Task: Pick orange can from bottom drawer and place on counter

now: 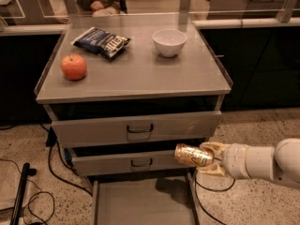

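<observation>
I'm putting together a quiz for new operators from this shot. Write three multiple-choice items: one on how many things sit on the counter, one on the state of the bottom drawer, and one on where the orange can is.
1. How many things sit on the counter?
A. Two
B. Three
C. Five

2. The bottom drawer is:
A. Pulled out
B. Pushed shut
C. Taken out of the cabinet

3. Where is the orange can?
A. On the counter
B. In the gripper, off the drawer floor
C. Lying on the drawer floor

Answers:
1 B: an apple, a chip bag and a white bowl sit there.
2 A: its flat grey floor shows below the middle drawer.
3 B: the gripper's fingers close around the can in mid-air at the lower right.
</observation>
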Tool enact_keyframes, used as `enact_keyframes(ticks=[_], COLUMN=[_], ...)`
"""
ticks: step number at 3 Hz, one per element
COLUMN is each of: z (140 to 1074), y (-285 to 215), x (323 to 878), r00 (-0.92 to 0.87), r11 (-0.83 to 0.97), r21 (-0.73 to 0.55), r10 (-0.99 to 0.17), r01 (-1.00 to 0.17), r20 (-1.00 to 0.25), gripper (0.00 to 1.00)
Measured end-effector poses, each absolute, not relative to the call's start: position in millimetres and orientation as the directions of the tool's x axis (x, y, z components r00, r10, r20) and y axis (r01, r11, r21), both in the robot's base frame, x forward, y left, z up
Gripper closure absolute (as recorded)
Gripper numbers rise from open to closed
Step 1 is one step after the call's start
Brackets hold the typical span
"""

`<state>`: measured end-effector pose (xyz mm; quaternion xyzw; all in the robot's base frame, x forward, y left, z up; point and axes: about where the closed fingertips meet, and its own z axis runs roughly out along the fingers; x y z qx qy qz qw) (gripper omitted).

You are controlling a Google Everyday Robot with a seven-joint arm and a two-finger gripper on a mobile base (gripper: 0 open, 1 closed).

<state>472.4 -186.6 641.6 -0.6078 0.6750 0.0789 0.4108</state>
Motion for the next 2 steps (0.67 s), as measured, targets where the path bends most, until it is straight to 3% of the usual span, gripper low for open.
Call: enact_keyframes(ticks=[2], z=[740], y=[-162], x=[472], r00=[0.226], r11=[0.111], r21=[-0.483], r10=[-0.778], r01=[-0.868], r20=[-0.586], gripper=[1.00])
